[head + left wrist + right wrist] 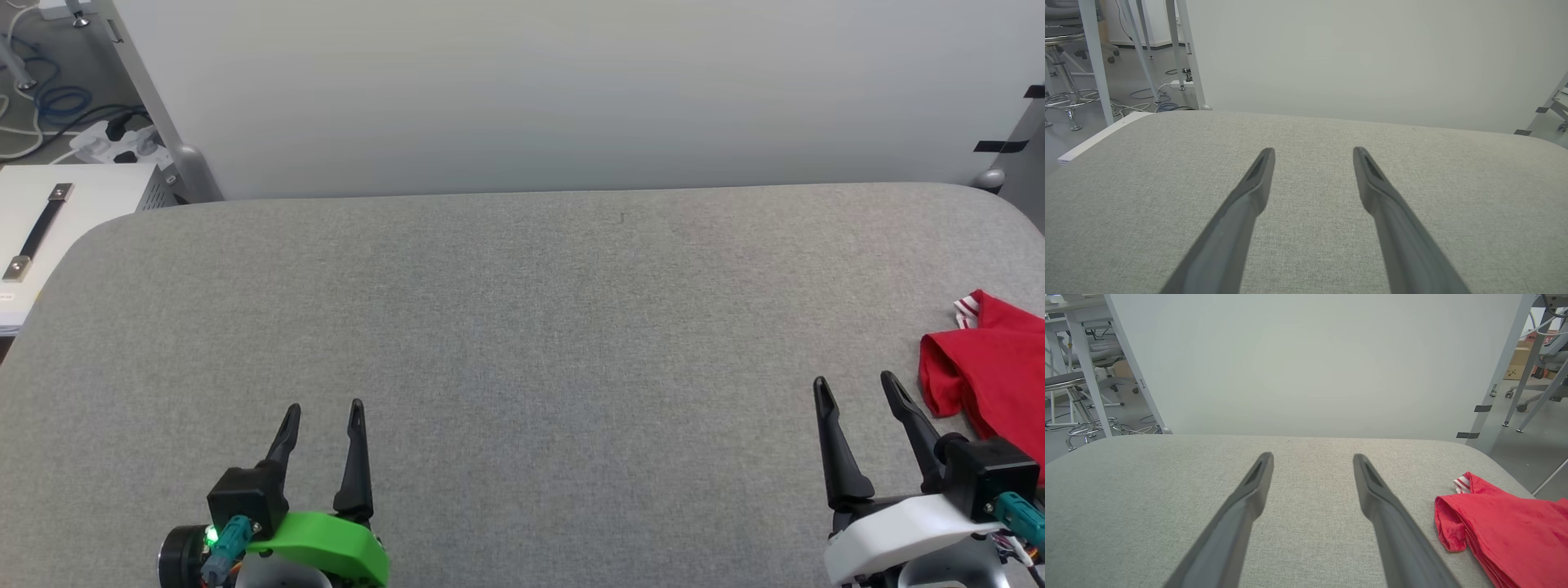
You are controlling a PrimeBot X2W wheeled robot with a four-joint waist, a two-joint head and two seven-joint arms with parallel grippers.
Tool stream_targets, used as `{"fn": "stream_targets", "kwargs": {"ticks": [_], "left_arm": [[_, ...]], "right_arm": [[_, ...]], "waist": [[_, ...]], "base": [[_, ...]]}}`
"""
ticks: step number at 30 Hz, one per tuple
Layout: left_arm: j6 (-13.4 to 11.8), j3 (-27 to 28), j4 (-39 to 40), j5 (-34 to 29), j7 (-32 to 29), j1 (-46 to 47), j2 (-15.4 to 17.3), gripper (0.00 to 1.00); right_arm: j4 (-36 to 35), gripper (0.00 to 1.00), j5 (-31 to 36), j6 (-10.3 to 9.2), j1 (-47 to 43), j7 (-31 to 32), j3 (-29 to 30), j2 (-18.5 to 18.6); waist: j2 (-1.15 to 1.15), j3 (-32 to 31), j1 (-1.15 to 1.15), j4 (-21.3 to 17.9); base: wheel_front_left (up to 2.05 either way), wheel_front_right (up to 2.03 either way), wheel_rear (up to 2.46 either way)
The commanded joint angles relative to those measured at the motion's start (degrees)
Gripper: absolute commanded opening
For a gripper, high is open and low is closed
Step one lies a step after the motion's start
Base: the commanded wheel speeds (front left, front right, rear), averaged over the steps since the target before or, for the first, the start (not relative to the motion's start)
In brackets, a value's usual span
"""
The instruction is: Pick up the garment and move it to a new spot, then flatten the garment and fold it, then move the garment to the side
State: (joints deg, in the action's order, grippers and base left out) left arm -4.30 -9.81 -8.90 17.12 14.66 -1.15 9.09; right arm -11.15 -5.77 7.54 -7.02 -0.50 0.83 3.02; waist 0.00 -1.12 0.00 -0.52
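The garment is a red cloth with a bit of red-and-white striped trim, lying folded at the right edge of the grey table. In the right wrist view the garment lies just right of my fingers. My right gripper stands open near the front right, a short way left of the garment and not touching it. My left gripper stands open at the front left, over bare table. Both hold nothing. In the wrist views the left gripper and right gripper point toward the far edge.
A pale panel stands behind the table's far edge. A white case with a black handle sits beside the table at the left, with cables on the floor beyond. Chair and desk legs stand to the right.
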Motion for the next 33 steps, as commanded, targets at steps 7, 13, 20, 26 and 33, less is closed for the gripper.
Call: {"fn": "stream_targets", "kwargs": {"ticks": [7, 13, 20, 26, 33], "left_arm": [[-0.63, -0.39, 0.00, 0.38, 0.19, -0.61, 0.66, 1.00], [-0.47, -0.72, 0.09, 0.01, -0.09, 0.01, 0.09, 0.00], [-0.23, -0.24, 0.54, -0.85, -0.82, 0.07, -0.24, 0.00], [-0.01, 0.26, 0.96, -1.66, -1.51, 0.12, -0.54, 0.00], [0.25, 0.84, 1.44, -2.59, -2.30, 0.18, -0.88, 0.00]], "right_arm": [[0.13, 1.00, -0.79, -0.05, -0.64, -0.13, -0.28, -0.13], [0.08, 0.00, -0.55, 0.00, 0.03, 0.00, -0.14, -0.01], [0.64, 0.00, -0.23, 0.00, 0.39, 0.03, -0.17, -0.02], [1.16, 0.00, 0.07, -0.01, 0.72, 0.05, -0.20, -0.02], [1.76, 0.00, 0.41, -0.01, 1.09, 0.08, -0.24, -0.03]], "waist": [[0.00, 0.17, 0.00, 0.04], [0.00, 0.26, 0.00, 0.09], [0.00, 0.30, 0.00, 0.11], [0.00, 0.34, 0.00, 0.13], [0.00, 0.39, 0.00, 0.16]], "base": [[0.00, 0.00, 0.00], [0.00, 0.00, 0.00], [0.00, 0.00, 0.00], [0.00, 0.00, 0.00], [0.00, 0.00, 0.00]]}}
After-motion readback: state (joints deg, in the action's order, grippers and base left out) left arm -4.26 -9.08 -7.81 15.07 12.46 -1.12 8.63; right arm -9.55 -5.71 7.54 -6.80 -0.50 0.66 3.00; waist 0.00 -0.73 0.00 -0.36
